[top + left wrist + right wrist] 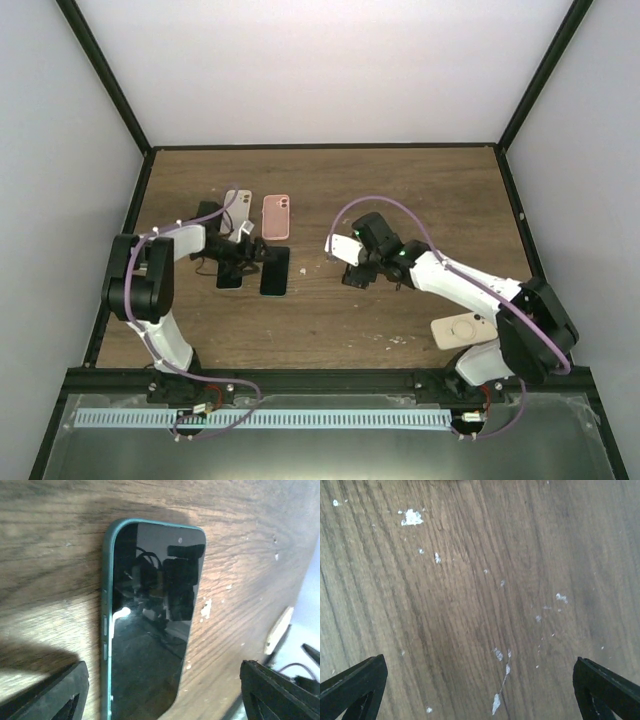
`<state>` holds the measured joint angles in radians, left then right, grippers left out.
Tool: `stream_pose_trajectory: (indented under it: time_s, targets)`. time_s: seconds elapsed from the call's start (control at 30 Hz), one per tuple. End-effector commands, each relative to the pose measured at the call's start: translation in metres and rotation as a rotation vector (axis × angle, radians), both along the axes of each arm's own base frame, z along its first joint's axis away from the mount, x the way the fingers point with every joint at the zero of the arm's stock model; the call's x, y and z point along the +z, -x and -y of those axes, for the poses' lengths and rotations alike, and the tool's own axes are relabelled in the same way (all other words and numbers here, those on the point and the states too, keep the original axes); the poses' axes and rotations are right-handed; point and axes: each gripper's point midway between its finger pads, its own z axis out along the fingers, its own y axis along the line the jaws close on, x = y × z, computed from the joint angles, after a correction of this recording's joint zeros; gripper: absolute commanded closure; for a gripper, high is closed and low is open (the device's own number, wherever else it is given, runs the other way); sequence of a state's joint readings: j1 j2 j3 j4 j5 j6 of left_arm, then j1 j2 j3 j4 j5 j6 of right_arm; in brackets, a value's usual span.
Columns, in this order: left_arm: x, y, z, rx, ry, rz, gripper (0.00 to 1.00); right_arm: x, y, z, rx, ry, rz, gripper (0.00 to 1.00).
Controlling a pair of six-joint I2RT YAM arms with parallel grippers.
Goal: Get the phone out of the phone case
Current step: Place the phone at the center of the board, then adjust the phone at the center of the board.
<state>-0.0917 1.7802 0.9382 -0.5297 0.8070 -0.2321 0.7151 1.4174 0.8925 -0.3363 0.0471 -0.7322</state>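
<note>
A phone with a dark green frame [150, 610] lies screen up on the wooden table; in the top view it is the dark phone [275, 270] left of centre. My left gripper [162, 669] is open just above it, its fingers [55, 692] straddling the phone's near end without touching it. In the top view the left gripper [248, 262] sits between this phone and a second dark phone [229, 274], which it partly hides. My right gripper [351, 274] is open and empty over bare wood [479, 661], right of the phones.
A pink phone or case [276, 217] and a beige one [237, 208] lie behind the dark phones. A beige case [462, 330] lies by the right arm's base. A pale beige thing [278, 630] shows at the left wrist view's right edge. Black frame posts bound the table.
</note>
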Motion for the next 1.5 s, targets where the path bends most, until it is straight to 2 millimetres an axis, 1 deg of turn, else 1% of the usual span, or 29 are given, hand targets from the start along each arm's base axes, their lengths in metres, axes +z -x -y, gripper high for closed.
stream_pose_trajectory:
  time_s: [0.0, 0.03, 0.07, 0.1, 0.2, 0.3, 0.47, 0.57, 0.63, 0.73, 0.87, 0.97, 1.07, 1.2, 1.3, 1.37, 1.47]
  targets:
    - [-0.004, 0.005, -0.011, 0.001, -0.080, 0.019, 0.13, 0.007, 0.005, 0.012, -0.048, -0.050, -0.083, 0.00]
    - [-0.001, 0.004, -0.012, -0.001, -0.088, 0.031, 0.12, 0.006, 0.006, 0.017, -0.058, -0.057, -0.105, 0.00]
    - [0.002, 0.003, -0.013, -0.002, -0.097, 0.045, 0.04, 0.006, 0.007, 0.021, -0.069, -0.063, -0.124, 0.00]
    - [0.006, 0.002, -0.015, -0.003, -0.110, 0.060, 0.01, 0.005, 0.008, 0.026, -0.079, -0.068, -0.141, 0.00]
    - [0.023, -0.005, -0.017, -0.010, -0.132, 0.129, 0.00, 0.001, 0.012, 0.045, -0.124, -0.075, -0.204, 0.00]
    - [0.045, -0.013, -0.015, -0.016, -0.140, 0.213, 0.00, -0.005, 0.018, 0.067, -0.177, -0.078, -0.263, 0.00]
    - [0.077, -0.023, -0.009, -0.037, -0.157, 0.351, 0.00, -0.012, 0.026, 0.113, -0.288, -0.067, -0.338, 0.00]
    - [0.090, -0.025, -0.002, -0.055, -0.152, 0.403, 0.00, -0.012, 0.034, 0.140, -0.334, -0.059, -0.360, 0.00]
    - [0.098, -0.026, 0.000, -0.056, -0.142, 0.423, 0.00, -0.017, 0.043, 0.157, -0.352, -0.038, -0.374, 0.00]
    - [0.102, -0.028, 0.002, -0.048, -0.129, 0.432, 0.00, -0.026, 0.054, 0.183, -0.402, -0.001, -0.403, 0.00]
    - [0.102, -0.028, 0.004, -0.042, -0.119, 0.436, 0.00, -0.038, 0.075, 0.219, -0.494, 0.038, -0.456, 0.00]
    - [0.102, -0.028, 0.006, -0.039, -0.106, 0.437, 0.00, -0.044, 0.085, 0.242, -0.572, 0.052, -0.474, 0.00]
    - [0.103, -0.028, 0.008, -0.044, -0.095, 0.437, 0.00, -0.051, 0.093, 0.255, -0.638, 0.059, -0.503, 0.00]
    - [0.104, -0.028, 0.010, -0.063, -0.088, 0.436, 0.00, -0.060, 0.102, 0.263, -0.694, 0.066, -0.545, 0.00]
    - [0.106, -0.029, 0.011, -0.071, -0.084, 0.441, 0.00, -0.065, 0.111, 0.265, -0.699, 0.069, -0.576, 0.00]
    - [0.107, -0.029, 0.012, -0.074, -0.081, 0.440, 0.00, -0.073, 0.123, 0.266, -0.680, 0.091, -0.604, 0.00]
    - [0.108, -0.031, 0.013, -0.075, -0.075, 0.435, 0.00, -0.080, 0.135, 0.277, -0.662, 0.157, -0.594, 0.00]
